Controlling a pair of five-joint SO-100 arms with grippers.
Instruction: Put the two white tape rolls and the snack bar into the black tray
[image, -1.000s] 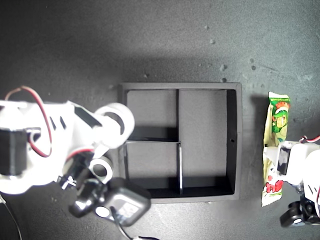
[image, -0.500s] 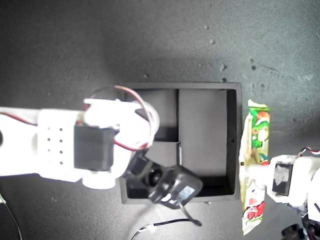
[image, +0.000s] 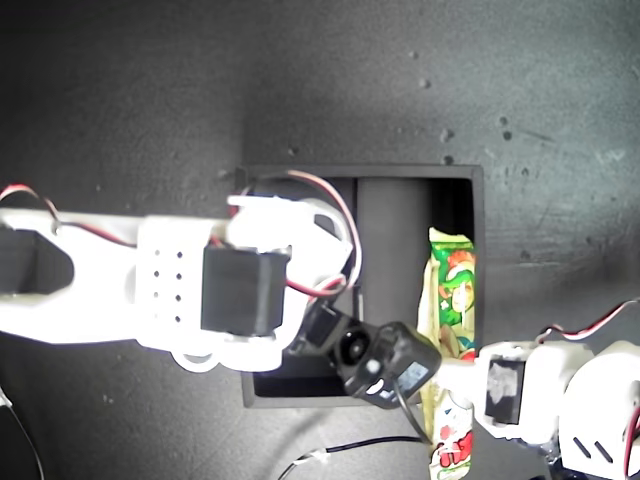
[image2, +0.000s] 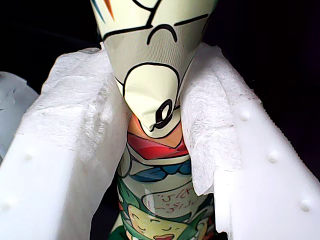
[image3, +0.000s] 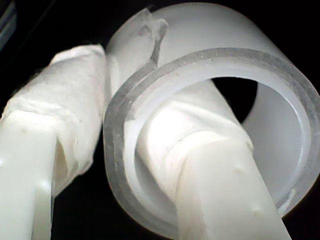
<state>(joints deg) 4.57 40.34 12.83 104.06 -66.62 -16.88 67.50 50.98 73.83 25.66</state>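
Risk: my first gripper pinches snack bar over tray wall, may land straddling it. My second gripper clamps tape roll wall; arms crowd.

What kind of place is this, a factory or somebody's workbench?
Most likely a hobby or lab workbench, not a factory. A dark mat covers the surface, small white plastic arms with loose red wires work over a black tray, and one claw holds a snack bar.
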